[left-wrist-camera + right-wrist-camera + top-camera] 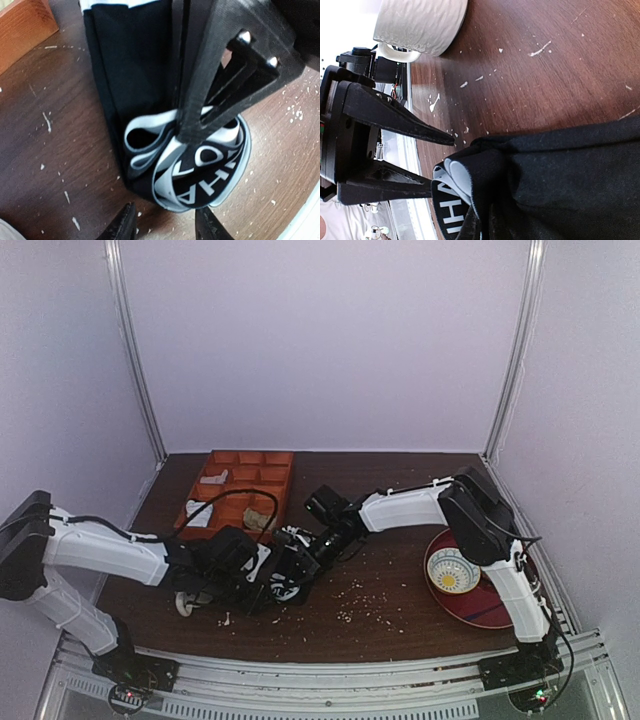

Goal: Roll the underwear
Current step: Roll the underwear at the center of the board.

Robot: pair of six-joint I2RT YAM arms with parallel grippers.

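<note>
one soft black rolled underwear (200, 170)

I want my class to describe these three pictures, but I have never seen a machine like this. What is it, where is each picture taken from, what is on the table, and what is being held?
The machine is two robot arms, left and right, bolted to a wooden table. The wide picture looks down from above and behind them. The other two pictures come from a camera on each wrist.

On the table are an orange compartment tray, a red plate holding a white bowl, and scattered crumbs. In the middle lies black underwear with a white-lettered waistband, partly rolled. The right end effector is closed on it. The left end effector is open at the roll's end.
</note>
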